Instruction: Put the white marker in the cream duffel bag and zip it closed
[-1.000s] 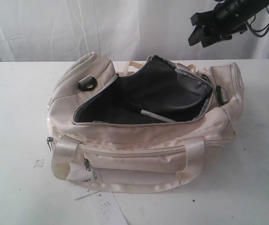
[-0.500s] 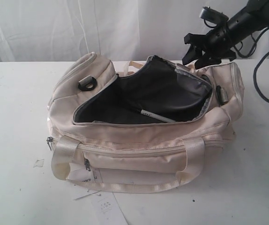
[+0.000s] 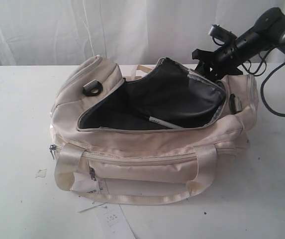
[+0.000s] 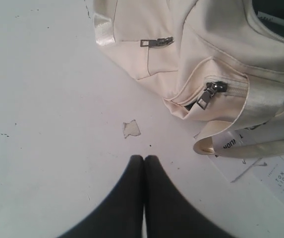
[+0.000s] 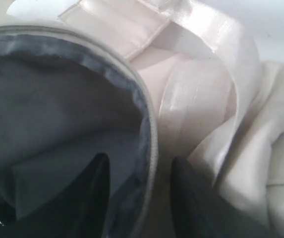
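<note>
The cream duffel bag (image 3: 152, 149) lies in the middle of the table with its main opening gaping and black lining showing. The white marker (image 3: 164, 122) rests inside on the lining. My right gripper (image 3: 205, 64) is at the back right rim of the opening. In the right wrist view it (image 5: 139, 163) is open and straddles the grey zipper edge (image 5: 151, 134), one finger over the lining, the other outside by a cream handle (image 5: 201, 29). My left gripper (image 4: 143, 159) is shut and empty over the table, near the bag's end-pocket zipper pull (image 4: 208, 94). It does not show in the exterior view.
Paper tags (image 3: 110, 218) lie at the bag's front, also seen in the left wrist view as a paper tag (image 4: 280, 181). A small paper scrap (image 3: 41, 173) lies on the table to the left, the same scrap (image 4: 131, 129) ahead of my left fingers. Black cables (image 3: 271, 99) hang at right.
My right gripper has come down and left from above the bag's right end to the back rim of the opening. The bag and the marker have not moved.
</note>
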